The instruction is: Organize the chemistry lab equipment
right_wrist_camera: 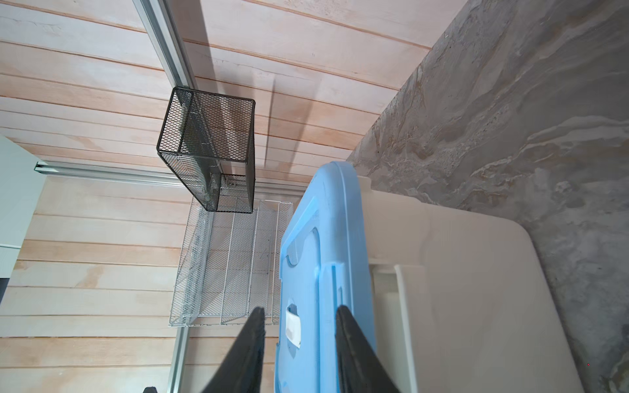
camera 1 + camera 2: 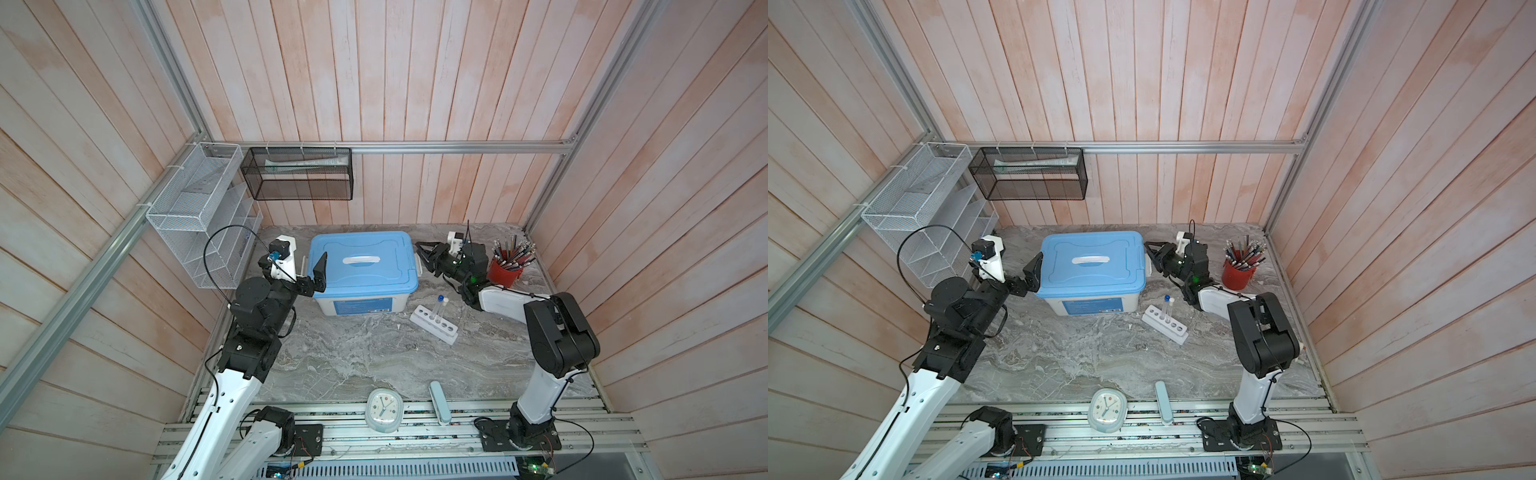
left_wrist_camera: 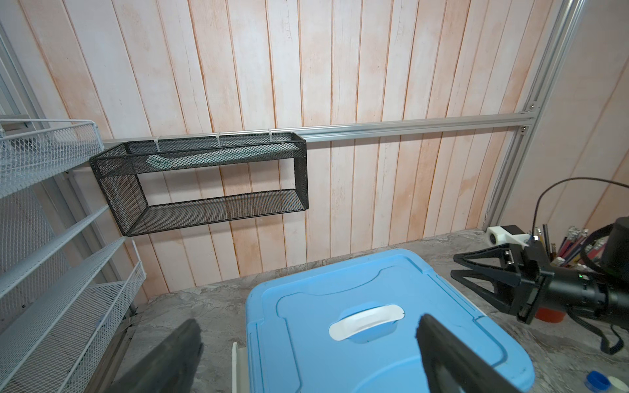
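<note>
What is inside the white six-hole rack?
Two thin clear tubes stand in the white six-hole rack: the blue-capped tube and the white-capped tube. Remaining holes look empty. Tube bottoms are hidden inside the rack.

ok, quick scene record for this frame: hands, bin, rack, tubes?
bin: blue-lidded bin, lid on, back centre
left hand: open, raised by the bin's left side, holding nothing
right hand: jaws just short of the lid's right edge; holding nothing
rack: white six-hole rack, in front of the bin, to its right
tubes: blue-cap tube and white-cap tube, upright in the rack
clutter: red cup of pens, clock
</note>
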Controlling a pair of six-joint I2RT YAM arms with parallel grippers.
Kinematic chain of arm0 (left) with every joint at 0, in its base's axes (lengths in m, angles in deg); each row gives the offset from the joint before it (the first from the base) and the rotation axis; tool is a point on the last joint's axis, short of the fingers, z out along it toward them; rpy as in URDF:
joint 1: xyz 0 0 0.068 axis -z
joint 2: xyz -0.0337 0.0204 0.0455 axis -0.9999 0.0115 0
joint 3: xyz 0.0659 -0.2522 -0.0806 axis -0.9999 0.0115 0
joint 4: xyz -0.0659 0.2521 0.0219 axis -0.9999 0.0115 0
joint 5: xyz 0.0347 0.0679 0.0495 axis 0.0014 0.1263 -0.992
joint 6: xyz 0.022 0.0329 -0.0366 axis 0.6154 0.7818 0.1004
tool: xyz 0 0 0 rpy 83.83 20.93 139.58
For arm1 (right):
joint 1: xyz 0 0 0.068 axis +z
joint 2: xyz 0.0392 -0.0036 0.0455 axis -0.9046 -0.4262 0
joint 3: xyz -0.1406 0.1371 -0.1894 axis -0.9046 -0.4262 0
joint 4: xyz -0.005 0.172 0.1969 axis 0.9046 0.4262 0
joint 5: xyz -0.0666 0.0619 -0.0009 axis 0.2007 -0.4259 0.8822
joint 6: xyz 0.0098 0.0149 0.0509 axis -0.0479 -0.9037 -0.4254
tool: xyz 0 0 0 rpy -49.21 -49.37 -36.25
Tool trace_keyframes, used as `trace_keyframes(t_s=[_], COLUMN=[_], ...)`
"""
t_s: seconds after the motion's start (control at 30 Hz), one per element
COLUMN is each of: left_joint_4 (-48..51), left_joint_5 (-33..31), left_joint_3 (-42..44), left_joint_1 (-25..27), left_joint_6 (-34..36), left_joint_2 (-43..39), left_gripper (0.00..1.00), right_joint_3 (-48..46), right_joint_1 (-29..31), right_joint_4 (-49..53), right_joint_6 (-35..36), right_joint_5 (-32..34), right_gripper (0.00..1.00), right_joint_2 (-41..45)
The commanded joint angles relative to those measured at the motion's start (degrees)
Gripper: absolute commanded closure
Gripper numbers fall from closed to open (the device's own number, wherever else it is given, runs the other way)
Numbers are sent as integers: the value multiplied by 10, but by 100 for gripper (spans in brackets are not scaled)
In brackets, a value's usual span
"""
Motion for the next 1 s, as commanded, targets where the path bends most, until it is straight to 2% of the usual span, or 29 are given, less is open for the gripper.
trace_keyframes(t_s=[0.0, 0.2, 0.37, 0.5, 0.57, 0.73, 0.97], left_joint_4=[4, 3, -11, -25, -35, -42, -102], left_joint_5=[1, 9, 25, 46, 35, -44, -35], left_joint_3=[-2, 2, 15, 14, 16, 3, -17], left_joint_1=[-3, -3, -3, 2, 16, 73, 87], left_joint_6=[4, 2, -11, -33, -31, 0, -25], left_joint_2=[-4, -1, 14, 46, 64, 128, 212], left_gripper=[0, 0, 0, 0, 0, 1, 2], right_joint_3=[2, 8, 37, 35, 46, 83, 69], right_joint_1=[-1, -4, -13, -35, -45, -48, -48], right_joint_4=[1, 27, 137, 174, 214, 337, 425], right_joint_6=[16, 43, 156, 211, 251, 374, 463], right_joint_5=[4, 7, 3, -24, -28, -16, 1], right_gripper=[63, 62, 57, 55, 54, 49, 43], right_joint_2=[-4, 6, 40, 73, 89, 121, 160])
